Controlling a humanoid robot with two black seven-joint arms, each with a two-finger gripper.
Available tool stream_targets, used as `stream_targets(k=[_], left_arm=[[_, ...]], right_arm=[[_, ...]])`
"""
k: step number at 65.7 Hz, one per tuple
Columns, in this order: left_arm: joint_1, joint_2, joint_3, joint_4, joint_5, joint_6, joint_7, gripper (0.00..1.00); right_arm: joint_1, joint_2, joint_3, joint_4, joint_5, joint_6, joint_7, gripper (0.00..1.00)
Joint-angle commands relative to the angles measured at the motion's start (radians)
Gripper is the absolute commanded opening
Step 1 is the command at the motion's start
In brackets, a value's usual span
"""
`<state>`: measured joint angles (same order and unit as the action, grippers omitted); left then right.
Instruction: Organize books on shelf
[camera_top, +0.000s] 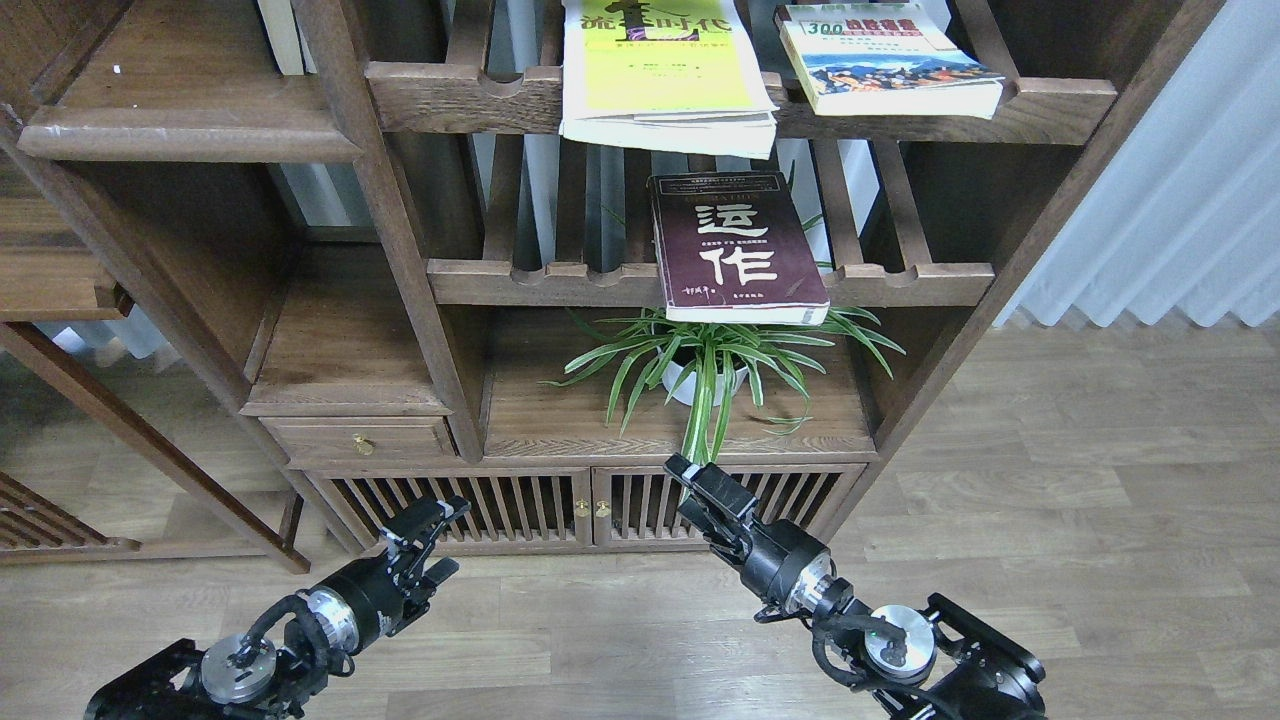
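A maroon book (738, 248) lies flat on the middle slatted rack (560, 282), overhanging its front rail, long axis running front to back. It sits up and ahead of the right claw (695, 480), the nearer one, which is wide open and empty. The left claw (432, 522) is released, well apart.

Even, bright indoor light, daylight glowing through the white curtain (1190, 200) at right. Sharp focus throughout, no motion blur. Glare washes out the yellow-green book (660, 70) cover. Deep shade inside the cabinet (400, 230) recesses. Slight wide-angle bending toward frame edges.
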<state>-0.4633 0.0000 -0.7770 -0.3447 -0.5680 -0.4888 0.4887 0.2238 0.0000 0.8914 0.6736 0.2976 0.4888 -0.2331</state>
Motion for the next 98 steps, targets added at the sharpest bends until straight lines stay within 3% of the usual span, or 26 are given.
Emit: stream_targets(k=[1,45,75,98], left_arm=[[-0.023,0.000,0.005,0.001,0.002,0.000,0.000,1.00],[-0.040,0.000,0.002,-0.002,0.007,0.000,0.000,1.00],[0.077,0.000,-0.002,0.003,0.005,0.000,-0.002,1.00],[0.104,0.000,-0.004,0.003,0.005,0.000,-0.004,1.00]], right_arm=[[0.002,0.000,0.001,-0.005,0.000,0.000,0.001,1.00],[0.043,0.000,0.001,-0.005,0.000,0.000,0.017,1.00],[0.189,0.000,0.066,-0.029,0.003,0.000,0.035,1.00],[0.235,0.000,0.161,-0.023,0.003,-0.062,0.032,0.99]])
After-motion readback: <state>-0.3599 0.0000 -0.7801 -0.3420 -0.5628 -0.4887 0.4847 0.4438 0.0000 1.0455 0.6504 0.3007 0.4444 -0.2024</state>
